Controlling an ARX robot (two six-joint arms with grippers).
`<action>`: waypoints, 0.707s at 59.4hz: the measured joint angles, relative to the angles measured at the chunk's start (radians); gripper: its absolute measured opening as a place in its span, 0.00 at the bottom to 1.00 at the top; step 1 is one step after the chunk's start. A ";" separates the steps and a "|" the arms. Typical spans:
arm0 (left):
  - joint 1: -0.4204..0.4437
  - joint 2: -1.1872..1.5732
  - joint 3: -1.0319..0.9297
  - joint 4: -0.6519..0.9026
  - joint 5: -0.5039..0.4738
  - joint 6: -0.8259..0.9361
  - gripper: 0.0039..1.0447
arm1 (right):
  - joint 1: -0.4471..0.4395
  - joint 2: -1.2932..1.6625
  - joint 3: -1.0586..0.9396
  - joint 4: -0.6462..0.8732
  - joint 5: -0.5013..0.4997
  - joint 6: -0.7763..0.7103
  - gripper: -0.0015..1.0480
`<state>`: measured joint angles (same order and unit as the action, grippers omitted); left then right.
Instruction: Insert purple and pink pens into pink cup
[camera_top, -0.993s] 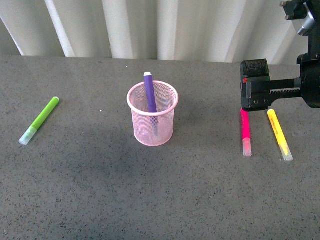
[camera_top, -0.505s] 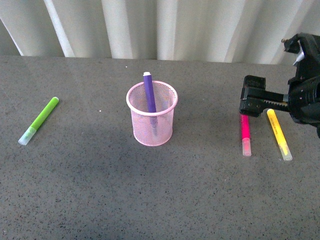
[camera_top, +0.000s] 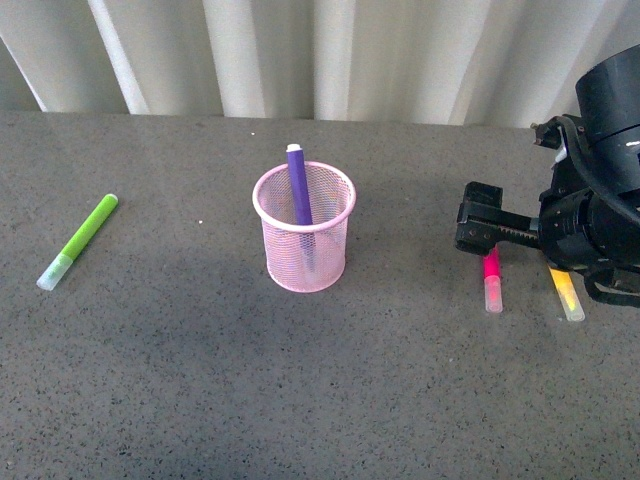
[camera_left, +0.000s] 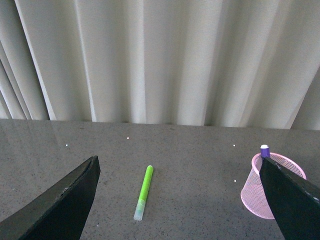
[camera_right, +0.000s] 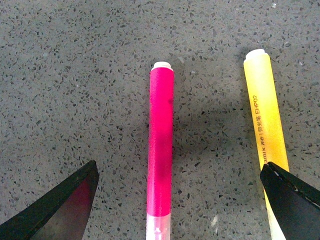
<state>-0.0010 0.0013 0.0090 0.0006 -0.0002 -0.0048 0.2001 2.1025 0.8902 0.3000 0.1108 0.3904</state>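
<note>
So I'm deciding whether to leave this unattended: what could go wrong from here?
The open right gripper straddles the pink pen, but it also reaches over the yellow marker lying close beside it, so closing might drag or catch that too. Later, the purple pen leaning in the pink cup could block the drop.

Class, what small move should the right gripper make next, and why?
Probably shift a little left, off the yellow marker, while lowering over the pink pen: it lies between the fingers of the open right gripper, the yellow marker close beside, and the purple pen already stands in the pink cup.
</note>
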 joint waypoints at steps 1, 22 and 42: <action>0.000 0.000 0.000 0.000 0.000 0.000 0.94 | 0.000 0.004 0.004 0.001 0.000 0.000 0.93; 0.000 0.000 0.000 0.000 0.000 0.000 0.94 | 0.013 0.072 0.066 0.014 0.004 0.011 0.93; 0.000 0.000 0.000 0.000 0.000 0.000 0.94 | 0.013 0.144 0.139 0.019 0.014 0.020 0.93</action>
<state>-0.0010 0.0013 0.0090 0.0006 -0.0006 -0.0048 0.2127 2.2463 1.0294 0.3191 0.1249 0.4107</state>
